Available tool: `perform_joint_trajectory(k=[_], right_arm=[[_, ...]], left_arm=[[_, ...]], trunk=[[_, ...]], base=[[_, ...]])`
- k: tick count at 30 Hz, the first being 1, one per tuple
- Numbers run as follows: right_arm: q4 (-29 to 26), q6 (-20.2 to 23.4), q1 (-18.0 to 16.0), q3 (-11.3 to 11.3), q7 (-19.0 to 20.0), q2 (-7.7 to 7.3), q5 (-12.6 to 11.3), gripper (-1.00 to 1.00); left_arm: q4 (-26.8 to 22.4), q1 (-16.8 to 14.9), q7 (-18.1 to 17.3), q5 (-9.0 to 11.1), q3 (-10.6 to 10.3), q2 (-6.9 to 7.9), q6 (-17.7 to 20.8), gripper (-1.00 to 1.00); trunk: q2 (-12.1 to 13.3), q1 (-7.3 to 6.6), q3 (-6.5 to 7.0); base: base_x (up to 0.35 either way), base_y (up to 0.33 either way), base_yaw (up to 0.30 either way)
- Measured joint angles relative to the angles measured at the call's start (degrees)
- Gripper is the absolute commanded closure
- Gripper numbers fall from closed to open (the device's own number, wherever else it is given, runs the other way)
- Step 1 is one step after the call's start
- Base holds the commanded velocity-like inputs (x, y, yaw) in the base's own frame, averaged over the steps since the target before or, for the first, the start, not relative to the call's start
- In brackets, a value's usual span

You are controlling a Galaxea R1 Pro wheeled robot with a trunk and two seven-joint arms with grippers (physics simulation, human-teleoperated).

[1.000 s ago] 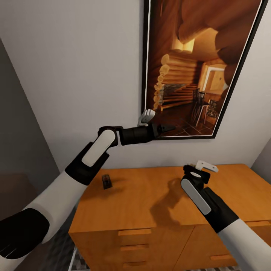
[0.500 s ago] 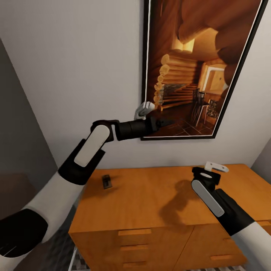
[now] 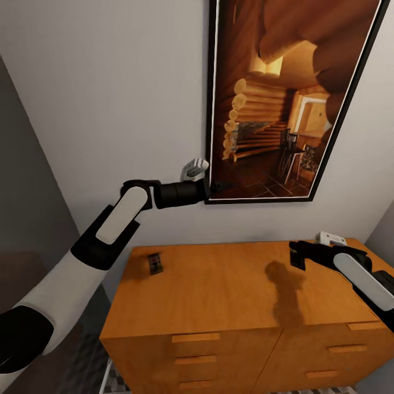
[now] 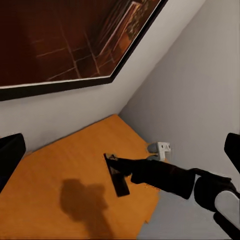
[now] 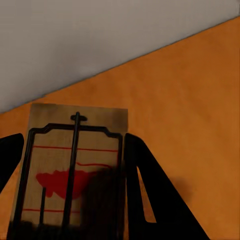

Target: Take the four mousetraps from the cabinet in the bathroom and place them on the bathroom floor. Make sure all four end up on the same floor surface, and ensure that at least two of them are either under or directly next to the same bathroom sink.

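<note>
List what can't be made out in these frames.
- Left hand: dark against the picture frame in head view, so open or shut is unclear.
- Mousetrap in right hand: near end cut off by the right wrist view's edge.
- Mousetrap on cabinet: too small in head view for detail.

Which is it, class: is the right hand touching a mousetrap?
Touching: in the right wrist view the mousetrap sits clamped between the right hand's fingers.

Orange-brown wooden drawer cabinet (image 3: 230, 295), same-tone bar handles. Tan wooden mousetrap board (image 5: 75, 170): black wire frame, red blotch and thin red lines. Second small dark mousetrap (image 3: 155, 264). Black right pincer (image 5: 75, 200), white-and-black arms. Black-framed picture (image 3: 284, 98), amber log interior. Pale grey wall (image 3: 109, 98).
</note>
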Motion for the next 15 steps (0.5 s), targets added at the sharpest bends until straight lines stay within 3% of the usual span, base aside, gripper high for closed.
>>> perform_joint_trajectory(k=[2, 7, 9, 15], right_arm=[[0.01, 1.00, 0.00, -0.37, 5.88, -2.54, -1.30, 1.00], [-0.01, 2.99, 0.00, -1.15, 15.88, -5.17, -2.11, 1.00], [0.04, 4.16, -0.01, -2.70, 20.13, -5.75, -2.20, 1.00], [0.02, 8.28, -0.02, -10.80, 31.50, -7.26, -2.41, 1.00]], left_arm=[[0.03, 0.05, 0.02, 0.02, -1.36, 0.11, 0.05, -1.00], [0.06, 0.07, 0.03, 0.01, -3.90, 0.16, 0.08, -1.00], [0.06, 0.08, 0.04, 0.00, -4.54, 0.17, 0.10, -1.00], [0.09, 0.08, 0.04, 0.00, -5.40, 0.18, 0.38, -1.00]], trunk=[[0.00, 0.00, 0.00], [0.00, 0.00, 0.00], [0.00, 0.00, 0.00], [0.00, 0.00, 0.00]], base=[[0.000, 0.000, 0.000], [0.000, 0.000, 0.000], [0.000, 0.000, 0.000], [0.000, 0.000, 0.000]])
